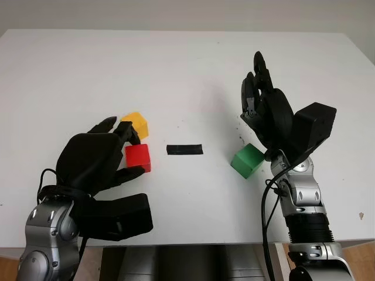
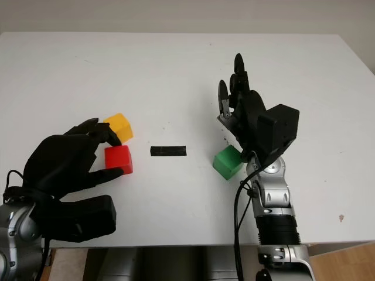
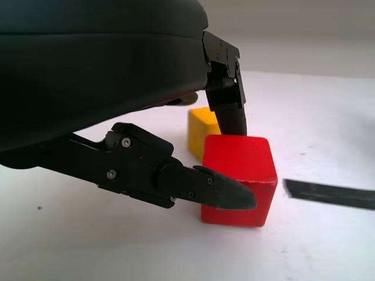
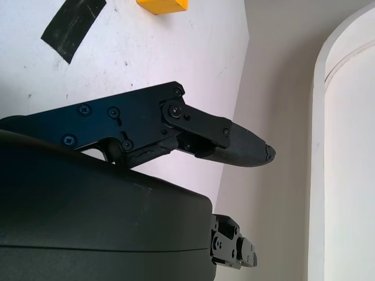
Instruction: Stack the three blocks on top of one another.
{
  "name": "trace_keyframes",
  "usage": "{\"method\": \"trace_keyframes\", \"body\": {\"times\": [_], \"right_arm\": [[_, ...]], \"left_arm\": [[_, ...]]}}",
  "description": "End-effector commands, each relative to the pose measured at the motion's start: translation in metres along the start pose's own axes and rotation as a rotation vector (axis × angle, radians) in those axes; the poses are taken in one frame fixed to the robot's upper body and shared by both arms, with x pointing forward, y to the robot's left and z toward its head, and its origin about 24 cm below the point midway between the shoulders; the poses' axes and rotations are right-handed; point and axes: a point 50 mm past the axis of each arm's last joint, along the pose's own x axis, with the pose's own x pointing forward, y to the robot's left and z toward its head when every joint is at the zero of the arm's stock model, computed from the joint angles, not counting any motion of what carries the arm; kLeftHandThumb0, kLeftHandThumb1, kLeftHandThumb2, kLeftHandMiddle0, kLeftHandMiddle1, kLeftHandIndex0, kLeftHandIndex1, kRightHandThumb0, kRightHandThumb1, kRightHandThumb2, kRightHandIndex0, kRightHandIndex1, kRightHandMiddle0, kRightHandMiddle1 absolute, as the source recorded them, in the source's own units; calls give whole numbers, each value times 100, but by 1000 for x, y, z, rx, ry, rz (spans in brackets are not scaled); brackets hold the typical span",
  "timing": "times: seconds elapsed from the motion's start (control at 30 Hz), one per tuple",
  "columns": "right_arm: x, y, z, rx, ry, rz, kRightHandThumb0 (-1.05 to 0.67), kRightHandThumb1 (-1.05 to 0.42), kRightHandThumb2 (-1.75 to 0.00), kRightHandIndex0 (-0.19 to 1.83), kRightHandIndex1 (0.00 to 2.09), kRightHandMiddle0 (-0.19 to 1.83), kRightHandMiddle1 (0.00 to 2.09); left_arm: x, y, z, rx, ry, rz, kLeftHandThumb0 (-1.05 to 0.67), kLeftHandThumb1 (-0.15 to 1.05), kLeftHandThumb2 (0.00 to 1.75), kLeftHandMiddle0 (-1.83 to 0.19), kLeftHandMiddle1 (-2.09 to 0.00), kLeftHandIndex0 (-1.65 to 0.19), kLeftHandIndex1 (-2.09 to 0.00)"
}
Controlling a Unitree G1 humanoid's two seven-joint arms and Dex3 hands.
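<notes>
The left hand brackets the red block between two fingers, already gripping it — yellow block sits just behind, green block beside the open right hand

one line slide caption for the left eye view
Left hand grips the red block beside the yellow block; open right hand above the green block.

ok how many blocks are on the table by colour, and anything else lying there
red block: 1
yellow block: 1
green block: 1
black tape strip: 1
total: 4 things, 3 of them blocks, none stacked yet
</notes>
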Motion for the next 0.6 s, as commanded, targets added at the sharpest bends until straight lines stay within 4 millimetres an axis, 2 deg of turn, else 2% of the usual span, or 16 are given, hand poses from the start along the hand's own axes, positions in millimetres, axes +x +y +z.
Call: {"method": "trace_keyframes", "body": {"times": [0.0, 0.17, 0.23, 0.57], "right_arm": [[2, 1, 7, -3, -28, 2, -58, -105, -70, -19, 0, -19, 0], [1, 1, 7, -10, -29, 2, -60, -105, -68, -19, 0, -19, 0], [1, 1, 6, -10, -27, 1, -59, -105, -69, -19, 0, -19, 0], [-1, 1, 5, 5, -21, -6, -57, -105, -68, -19, 0, -19, 0]], "left_arm": [[4, 15, 0, -4, -46, 27, -39, 105, 18, -25, -6, -11, -146], [17, 36, 0, -32, -114, 24, -39, 105, 18, -25, -6, -9, -151], [22, 43, 1, -43, -136, 20, -40, 105, 16, -25, -5, -13, -146], [51, 58, 15, -23, -174, 1, -42, 105, 13, -19, -4, -25, -137]]}}
